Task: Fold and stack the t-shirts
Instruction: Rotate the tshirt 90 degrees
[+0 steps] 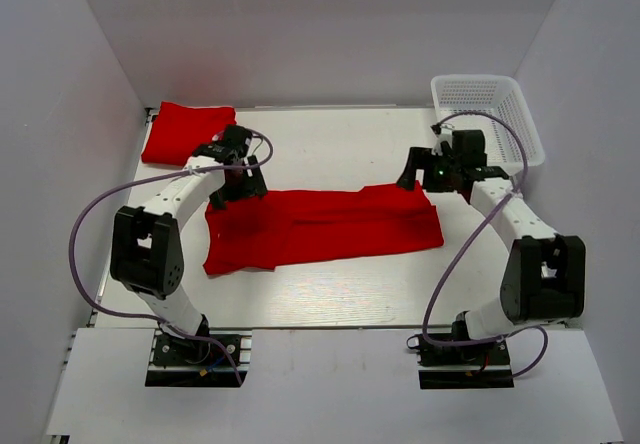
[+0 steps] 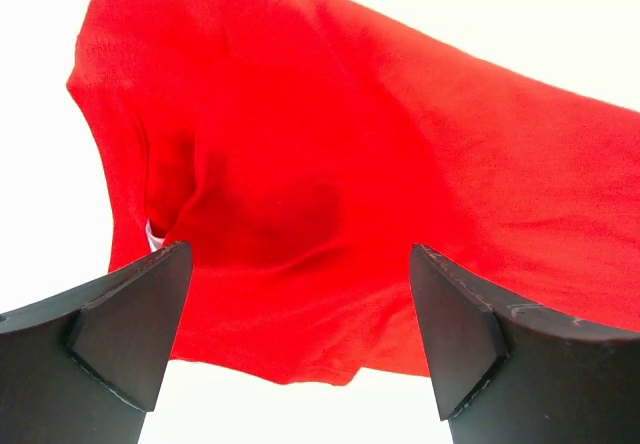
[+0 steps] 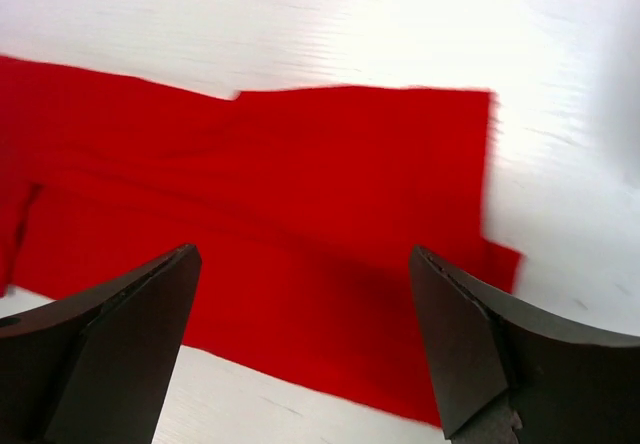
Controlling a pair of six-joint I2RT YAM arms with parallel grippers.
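Note:
A bright red t-shirt (image 1: 320,226) lies folded into a long band across the middle of the table. A second red t-shirt (image 1: 185,131) lies folded at the back left corner. My left gripper (image 1: 228,186) hangs open over the band's left end, nothing between its fingers. In the left wrist view the red t-shirt (image 2: 340,184) fills the frame below the open gripper (image 2: 300,339), with a sliver of white tag (image 2: 155,234). My right gripper (image 1: 415,169) stands open above the band's right end. The right wrist view shows the t-shirt (image 3: 300,214) flat under the empty gripper (image 3: 300,349).
A white plastic mesh basket (image 1: 487,114) stands at the back right, close behind the right arm. White walls close in the table on the left, back and right. Purple cables loop from both arms.

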